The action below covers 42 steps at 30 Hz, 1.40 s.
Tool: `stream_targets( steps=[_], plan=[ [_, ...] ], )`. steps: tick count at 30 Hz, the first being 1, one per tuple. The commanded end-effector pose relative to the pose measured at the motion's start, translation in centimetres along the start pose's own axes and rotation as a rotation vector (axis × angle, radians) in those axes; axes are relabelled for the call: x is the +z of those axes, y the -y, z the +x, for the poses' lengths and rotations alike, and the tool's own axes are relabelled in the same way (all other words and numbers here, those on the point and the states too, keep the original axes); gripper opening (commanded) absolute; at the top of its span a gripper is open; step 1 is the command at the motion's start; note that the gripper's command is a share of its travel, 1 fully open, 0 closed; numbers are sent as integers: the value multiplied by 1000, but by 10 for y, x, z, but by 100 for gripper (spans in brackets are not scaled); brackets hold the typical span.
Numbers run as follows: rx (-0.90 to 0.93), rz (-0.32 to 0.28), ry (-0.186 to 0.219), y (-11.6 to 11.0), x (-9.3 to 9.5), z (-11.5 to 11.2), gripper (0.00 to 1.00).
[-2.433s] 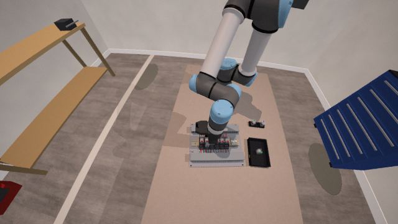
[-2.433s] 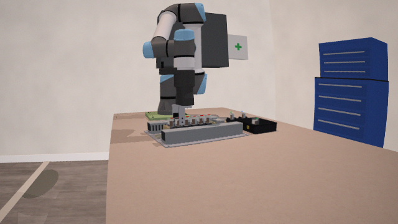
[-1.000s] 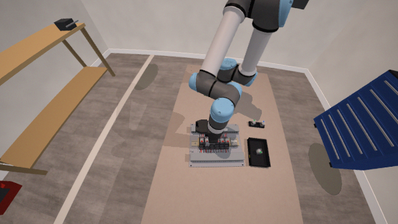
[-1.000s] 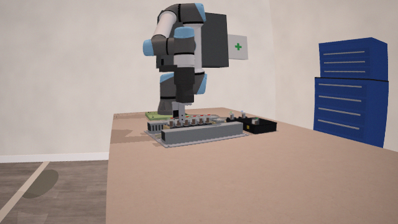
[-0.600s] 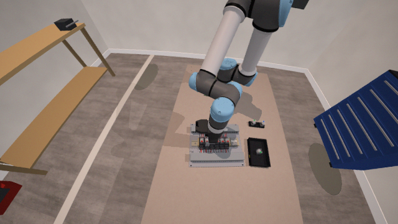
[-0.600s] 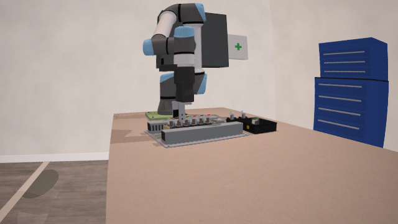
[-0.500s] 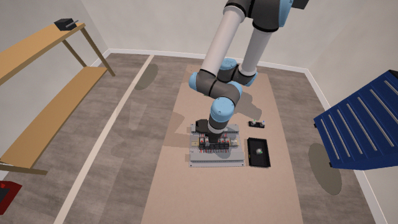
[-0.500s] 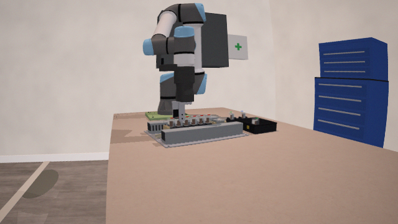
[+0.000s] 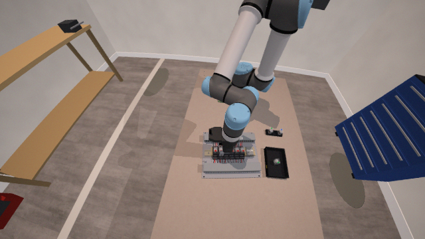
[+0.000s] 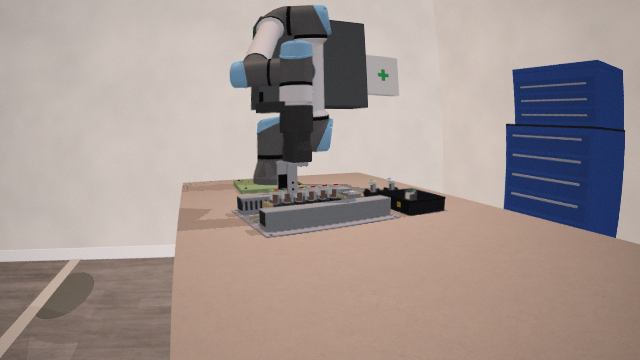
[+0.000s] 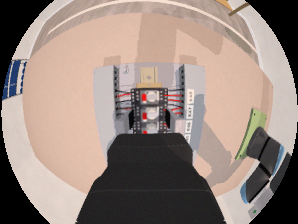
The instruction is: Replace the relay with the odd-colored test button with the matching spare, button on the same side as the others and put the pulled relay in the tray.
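A row of relays (image 9: 229, 153) with red test buttons stands in sockets on the grey panel; it also shows in the side view (image 10: 305, 194) and in the wrist view (image 11: 152, 112). My gripper (image 10: 291, 184) (image 9: 228, 151) is open and empty. It points straight down, with its fingertips at about the height of the relay tops near the row's left part. The gripper body hides the relay directly under it. A black tray (image 9: 278, 165) to the right of the panel holds one loose relay (image 9: 276, 161). A small spare holder (image 9: 273, 133) behind the tray carries relays with a green and a blue button.
A grey cable duct (image 10: 325, 212) runs along the panel's front edge. A green plate (image 10: 250, 186) lies behind the panel by the arm's base. A blue drawer cabinet (image 9: 385, 136) stands to the right of the table, and a wooden shelf (image 9: 50, 99) far left.
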<state>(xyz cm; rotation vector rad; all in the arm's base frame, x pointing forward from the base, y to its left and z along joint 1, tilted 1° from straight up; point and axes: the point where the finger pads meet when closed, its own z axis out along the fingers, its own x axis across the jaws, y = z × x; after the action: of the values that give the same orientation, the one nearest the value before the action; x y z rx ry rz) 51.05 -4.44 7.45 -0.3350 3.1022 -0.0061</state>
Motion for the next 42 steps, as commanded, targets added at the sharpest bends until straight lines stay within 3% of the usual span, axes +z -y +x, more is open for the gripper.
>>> stream_targets(
  steps=[1, 32, 37, 42],
  plan=[
    [0, 1, 2, 0, -3, 0, 100],
    [0, 1, 1, 0, -10, 0, 100],
    [0, 1, 1, 0, -55, 0, 100],
    [0, 1, 1, 0, -55, 0, 100]
  ],
)
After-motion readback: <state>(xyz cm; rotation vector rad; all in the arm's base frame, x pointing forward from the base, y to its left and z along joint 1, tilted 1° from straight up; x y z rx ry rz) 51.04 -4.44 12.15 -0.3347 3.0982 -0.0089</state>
